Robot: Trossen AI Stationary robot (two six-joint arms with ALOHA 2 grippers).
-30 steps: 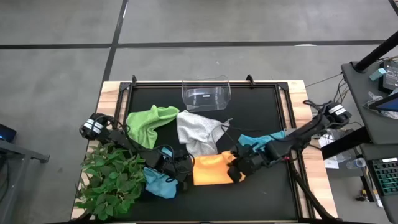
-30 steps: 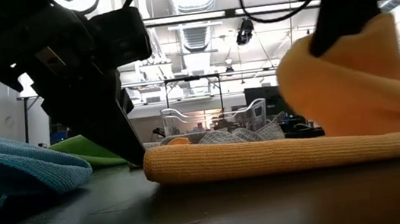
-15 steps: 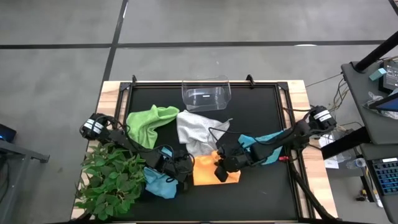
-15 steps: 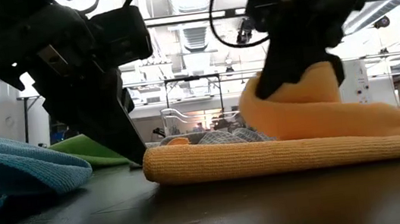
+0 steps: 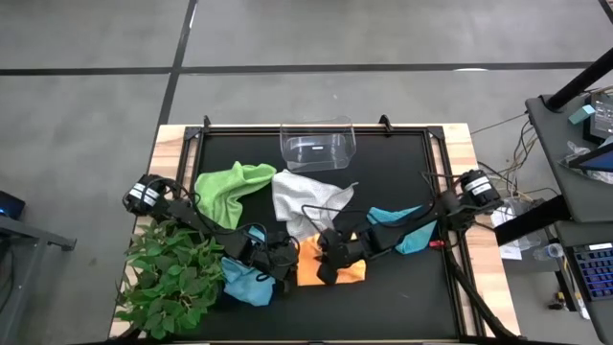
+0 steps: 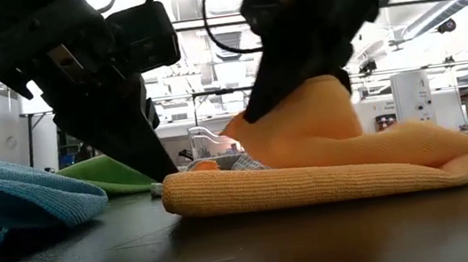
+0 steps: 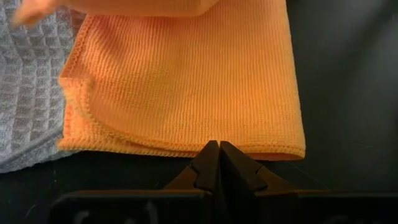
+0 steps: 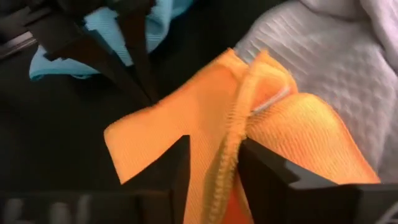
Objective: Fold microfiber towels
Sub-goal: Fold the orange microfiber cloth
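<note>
With my right pincer (image 8: 211, 165) half-parted around the raised edge of the yellow-orange towel (image 5: 335, 264), which lies mid-bench, I let go of that edge still above the table, while my shut left pincer (image 7: 217, 155) pins the opposite hem. Compared with a second ago, my right pincer has carried the flap across from the right and loosened its grip.

The towel I am folding (image 5: 352, 272) is lying in the front middle of the table (image 5: 402, 163), with my right gripper (image 5: 324, 268) over its left half and my left gripper (image 5: 287, 261) just beside its left edge. A second towel (image 5: 244, 283) is sitting left of that, against the plant (image 5: 168, 278). Three more towels (image 5: 302, 206) are lying behind, and the bin (image 5: 318, 144) is standing at the back.
</note>
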